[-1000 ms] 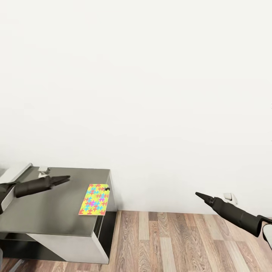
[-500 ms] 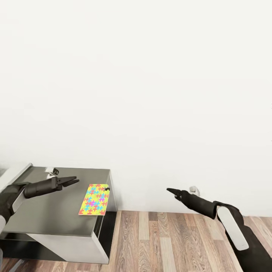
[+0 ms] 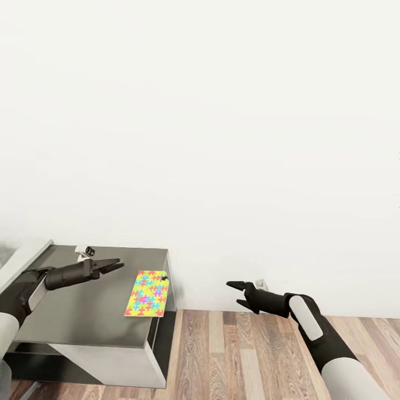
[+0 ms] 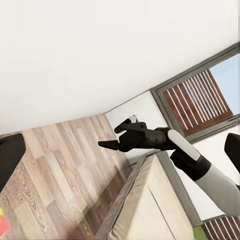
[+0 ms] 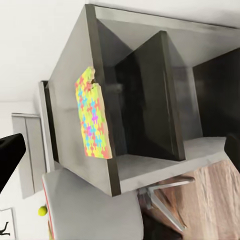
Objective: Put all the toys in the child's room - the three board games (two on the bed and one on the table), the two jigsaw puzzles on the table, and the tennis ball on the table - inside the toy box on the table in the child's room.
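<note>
One jigsaw puzzle [image 3: 145, 293] in yellow, pink and blue lies flat at the right edge of a dark grey cabinet top [image 3: 83, 311]. In the right wrist view the puzzle [image 5: 92, 122] overhangs that edge slightly. My left gripper [image 3: 118, 264] hovers open above the cabinet top, just left of the puzzle. My right gripper [image 3: 234, 293] hangs open over the floor, right of the cabinet, and shows again as the right gripper [image 4: 112, 137]. A small tennis ball [image 5: 43, 211] sits by a pale table top [image 5: 90, 210]. The toy box and board games are out of view.
A plain white wall [image 3: 222, 139] stands close behind the cabinet. Wood-plank floor [image 3: 244, 355] spreads to the right. The pale table edge [image 3: 22, 258] adjoins the cabinet at far left. A beige bed [image 4: 150, 205] and dark-framed window [image 4: 200, 100] lie behind my right arm.
The right arm swung left toward the cabinet and its gripper opened. The left gripper moved right toward the puzzle and opened. The view shifted slightly.
</note>
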{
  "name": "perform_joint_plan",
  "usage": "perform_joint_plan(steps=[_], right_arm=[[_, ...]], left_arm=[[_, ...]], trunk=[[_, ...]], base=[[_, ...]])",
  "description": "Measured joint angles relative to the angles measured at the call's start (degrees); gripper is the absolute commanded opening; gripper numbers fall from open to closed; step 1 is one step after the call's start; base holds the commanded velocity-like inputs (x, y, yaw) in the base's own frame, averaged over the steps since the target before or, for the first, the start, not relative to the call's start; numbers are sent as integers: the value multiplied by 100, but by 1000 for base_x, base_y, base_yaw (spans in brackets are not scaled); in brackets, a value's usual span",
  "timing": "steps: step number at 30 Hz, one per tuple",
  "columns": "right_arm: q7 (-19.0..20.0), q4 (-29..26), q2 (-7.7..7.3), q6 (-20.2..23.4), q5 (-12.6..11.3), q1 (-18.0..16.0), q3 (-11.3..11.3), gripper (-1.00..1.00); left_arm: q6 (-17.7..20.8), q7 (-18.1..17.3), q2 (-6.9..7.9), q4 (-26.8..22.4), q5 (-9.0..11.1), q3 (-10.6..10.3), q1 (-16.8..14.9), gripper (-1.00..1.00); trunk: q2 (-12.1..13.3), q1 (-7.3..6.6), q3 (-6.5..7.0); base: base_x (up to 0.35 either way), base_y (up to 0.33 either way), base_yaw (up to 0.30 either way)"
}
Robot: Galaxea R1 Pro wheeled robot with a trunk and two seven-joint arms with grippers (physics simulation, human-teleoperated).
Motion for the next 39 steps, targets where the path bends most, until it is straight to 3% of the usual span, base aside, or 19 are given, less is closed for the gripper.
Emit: perform_joint_plan(steps=[18,22,25,26,30,34,39], right_arm=[[74,24,4,0,-5,-3,-14,100],[81,28,17,-10,-5,-4,-7,100],[92,31,39,-91,-20,-4,-2,100],[113,38,45,-145,-31,-5,-1,100],[244,68,54,-276,-22,-16,5,100],[450,52,43,-370,8,-21,20,100],[764,26,29,-445,32,-17,37,100]], left_arm=[[-13,0,-36,-7,0,-9,22,100],[-4,0,-159,-150,5,-19,33,100],[115,-1,-438,-539,0,-37,147,100],[266,-2,-589,-842,-13,-43,246,100],[758,-4,-923,-1847,-92,-59,559,100],[1116,170,-1050,-2834,-186,-28,921,100],[1294,356,-1100,-3390,-219,-21,1128,100]], trunk=[[0,0,0],[0,0,0],[0,0,0],[0,0,0],[0,0,0],[0,0,0],[0,0,0]], base=[[0,123,0],[0,18,0],[0,6,0],[0,3,0],[0,1,0],[0,0,0],[0,0,0]])
